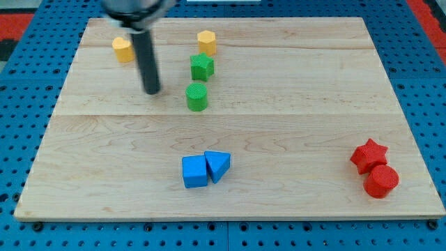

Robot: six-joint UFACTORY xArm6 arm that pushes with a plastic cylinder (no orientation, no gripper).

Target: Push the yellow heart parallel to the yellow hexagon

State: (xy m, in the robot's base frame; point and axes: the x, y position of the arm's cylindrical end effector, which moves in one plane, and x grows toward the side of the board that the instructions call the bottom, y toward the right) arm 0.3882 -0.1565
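Observation:
The yellow heart point(122, 49) lies near the board's top left. The yellow hexagon point(206, 42) lies to its right, near the top middle, a little higher in the view. My tip point(152, 91) rests on the board below and to the right of the yellow heart, apart from it, and left of the green cylinder point(197, 97). The dark rod rises from the tip toward the view's top.
A green star point(202, 67) sits just below the yellow hexagon. A blue cube point(194, 171) and a blue triangle point(217, 166) touch at the bottom middle. A red star point(368, 155) and a red cylinder point(381, 180) sit at the bottom right. The wooden board point(293, 104) lies on a blue pegboard.

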